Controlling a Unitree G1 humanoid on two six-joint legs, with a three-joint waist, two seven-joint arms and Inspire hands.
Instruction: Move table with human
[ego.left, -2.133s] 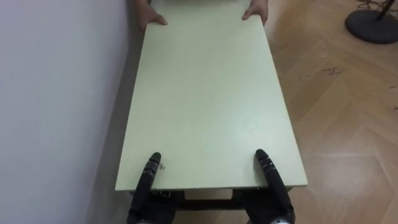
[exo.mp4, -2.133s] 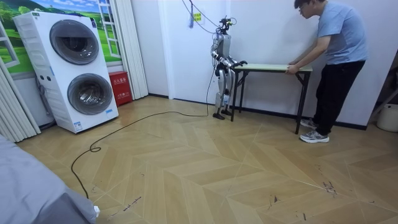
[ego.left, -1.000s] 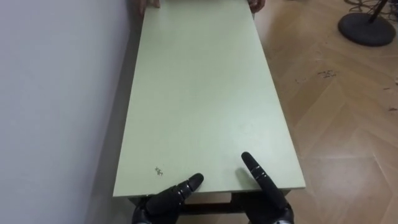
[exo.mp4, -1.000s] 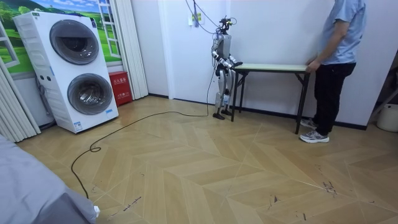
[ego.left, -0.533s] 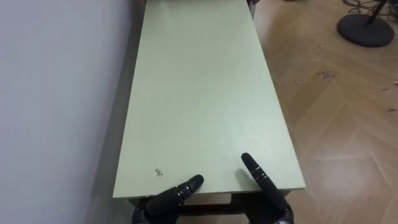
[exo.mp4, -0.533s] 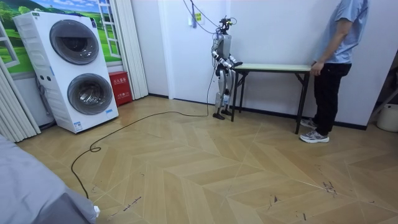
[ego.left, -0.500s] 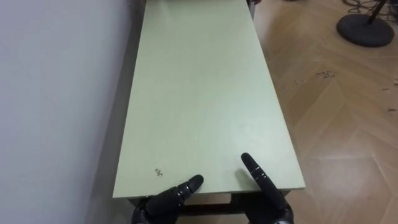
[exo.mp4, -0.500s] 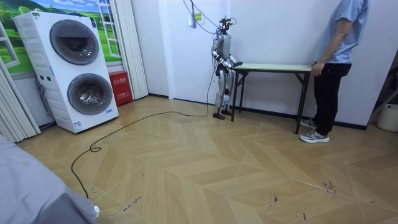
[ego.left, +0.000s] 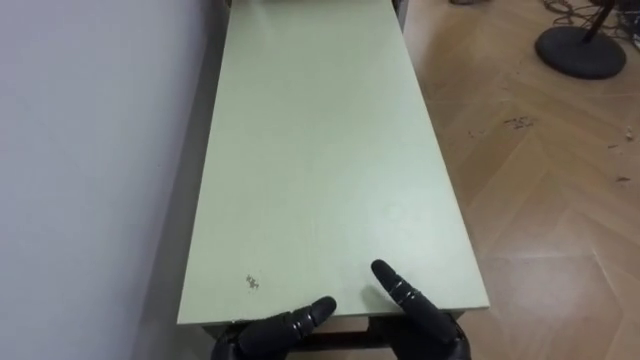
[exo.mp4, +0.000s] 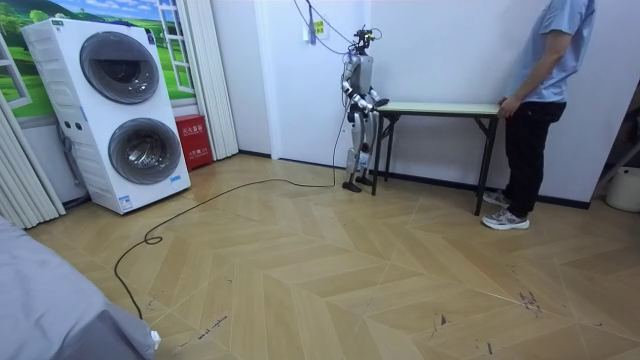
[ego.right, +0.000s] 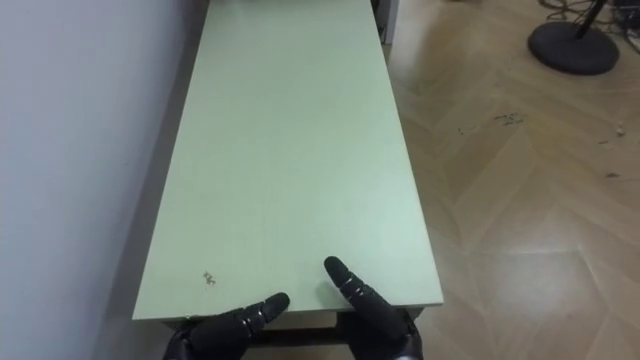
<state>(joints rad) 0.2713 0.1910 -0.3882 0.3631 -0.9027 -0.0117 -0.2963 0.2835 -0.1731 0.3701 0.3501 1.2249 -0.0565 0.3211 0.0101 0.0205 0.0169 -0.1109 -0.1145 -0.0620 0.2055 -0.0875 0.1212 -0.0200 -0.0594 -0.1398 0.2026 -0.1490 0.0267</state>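
Pale green rectangular table with dark metal legs (ego.left: 320, 150): stands lengthwise just beside the white wall (ego.left: 90, 150), which runs along its left long side; light wooden herringbone floor (ego.left: 540, 200) on the other side. In the room view the legs reach down to the floor and the top is level. Robot stands at the short end on the room view's left, facing along the table, with both arms forward at tabletop height. Left hand (ego.left: 285, 330): at the near edge, left of centre, its thumb laid flat on the top and pointing inward to the right. The rest of the hand sits at or below the edge, so I cannot tell how far it is closed or whether it grips the edge. Right hand (ego.left: 415, 315): at the same near edge, right of centre, its thumb resting on the top and pointing away from the robot. Its grip cannot be read either. Small dark mark (ego.left: 252, 283) on the top just ahead of the left hand. Person in a blue shirt and dark trousers (exo.mp4: 545, 90): stands upright at the far short end, one hand (exo.mp4: 503, 103) at the table's end. Round dark floor stand base (ego.left: 580, 45): on the floor, well apart from the table. White stacked washer and dryer (exo.mp4: 120, 110): at the room view's left, well apart from the robot.
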